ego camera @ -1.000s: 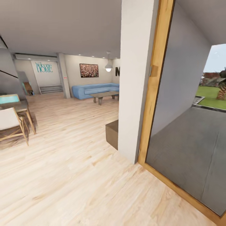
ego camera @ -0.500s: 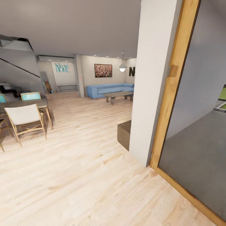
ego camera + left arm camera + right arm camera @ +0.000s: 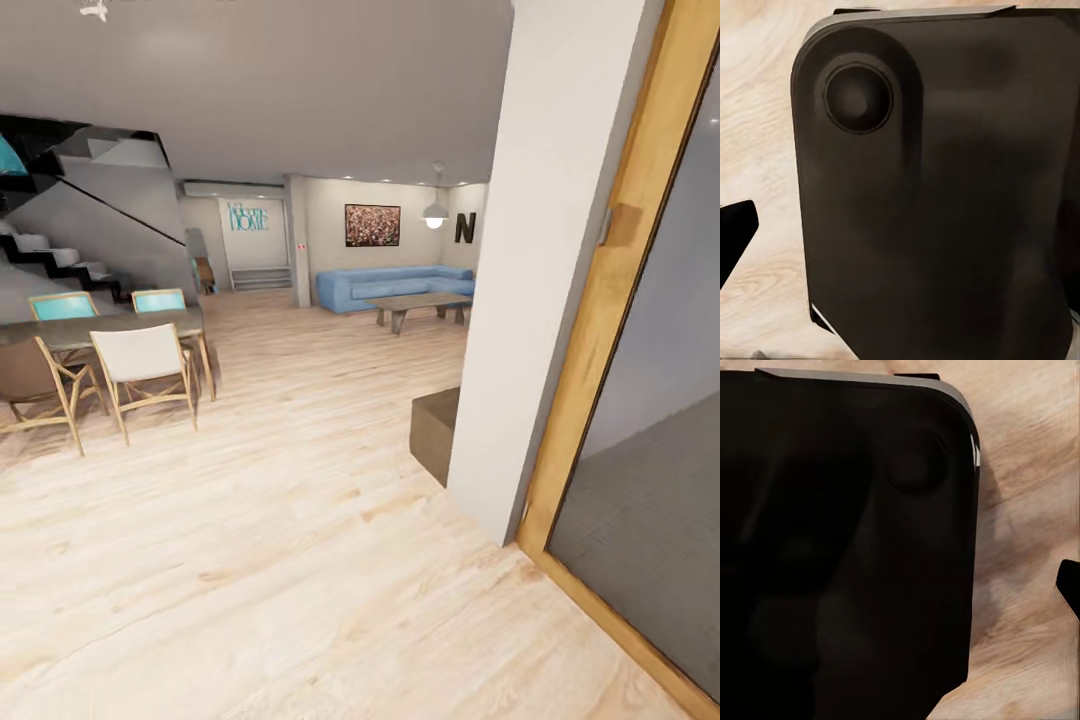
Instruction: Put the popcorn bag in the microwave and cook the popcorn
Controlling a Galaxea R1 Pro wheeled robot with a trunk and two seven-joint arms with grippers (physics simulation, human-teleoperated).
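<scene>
pale wood floor (image 3: 250,560), dining table (image 3: 100,328), blue sofa (image 3: 385,283); kitchen unseen. steer wide of white pillar (image 3: 545,270). gripper states: cannot tell.

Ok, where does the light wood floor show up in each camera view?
Head view: the wood floor fills the lower half, running from the dining chairs to the white pillar.
Left wrist view: a pale strip beside the dark rounded housing.
Right wrist view: a pale strip beside the same kind of dark housing.
Shared landmark: the floor's pale plank grain.
</scene>
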